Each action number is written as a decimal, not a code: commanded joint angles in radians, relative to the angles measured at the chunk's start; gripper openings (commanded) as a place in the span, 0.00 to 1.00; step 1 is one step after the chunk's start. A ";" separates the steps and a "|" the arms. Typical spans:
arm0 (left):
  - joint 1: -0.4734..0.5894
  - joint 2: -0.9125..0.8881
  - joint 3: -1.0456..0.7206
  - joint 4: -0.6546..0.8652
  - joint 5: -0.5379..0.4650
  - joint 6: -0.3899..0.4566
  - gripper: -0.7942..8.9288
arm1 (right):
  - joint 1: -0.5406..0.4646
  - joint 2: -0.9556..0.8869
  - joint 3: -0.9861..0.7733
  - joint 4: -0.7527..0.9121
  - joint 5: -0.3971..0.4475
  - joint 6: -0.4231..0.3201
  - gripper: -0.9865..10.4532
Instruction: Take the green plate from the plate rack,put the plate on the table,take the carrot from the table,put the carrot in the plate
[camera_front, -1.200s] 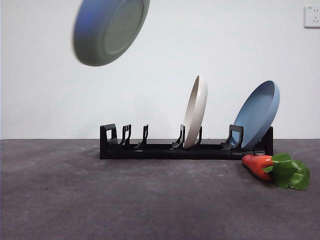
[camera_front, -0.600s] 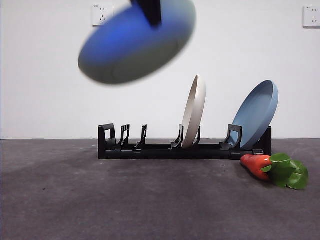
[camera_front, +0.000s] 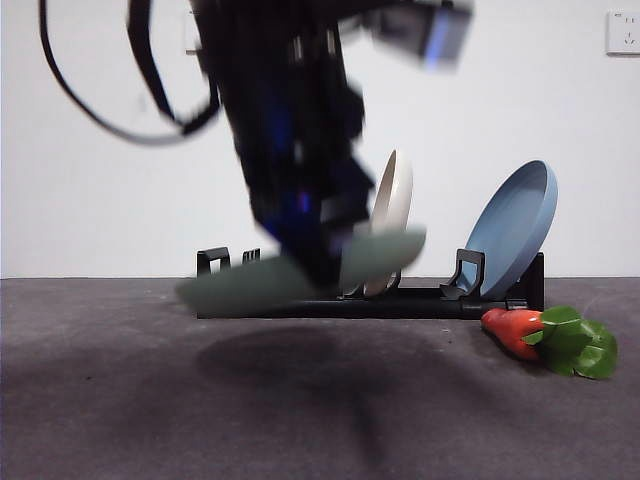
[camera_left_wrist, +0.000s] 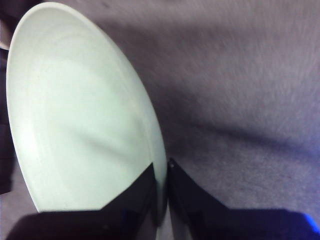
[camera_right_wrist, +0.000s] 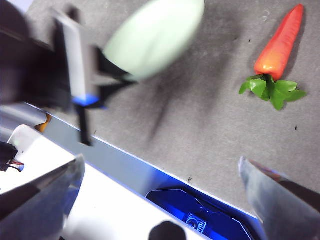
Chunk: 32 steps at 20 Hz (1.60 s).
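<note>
Holding the green plate (camera_front: 300, 275) above the table (camera_front: 120, 400), left gripper (camera_left_wrist: 161, 172) clenched on its rim, rack (camera_front: 420, 300) behind. Waiting wide apart: right gripper (camera_right_wrist: 160, 172). Lying untouched at lower right: carrot (camera_front: 550, 338).

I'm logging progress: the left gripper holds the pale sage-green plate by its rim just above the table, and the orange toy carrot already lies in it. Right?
Not quite. The left gripper does hold the pale sage-green plate, but the front view shows the orange toy carrot lying on the dark grey table.

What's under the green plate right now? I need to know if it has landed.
Under the green plate, gripped at its rim by the left gripper, is bare table with the plate's shadow. It appears to hang above the surface; blur hides any contact.
</note>
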 joint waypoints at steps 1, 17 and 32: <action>-0.002 0.058 -0.009 0.036 -0.008 0.024 0.08 | 0.001 0.000 0.000 0.005 -0.001 0.002 0.66; 0.008 0.179 -0.008 0.056 0.095 -0.089 0.34 | 0.001 0.000 0.000 0.005 -0.001 0.002 0.66; 0.008 -0.533 0.135 -0.136 0.127 -0.454 0.34 | 0.007 0.468 0.000 0.384 0.145 0.098 0.66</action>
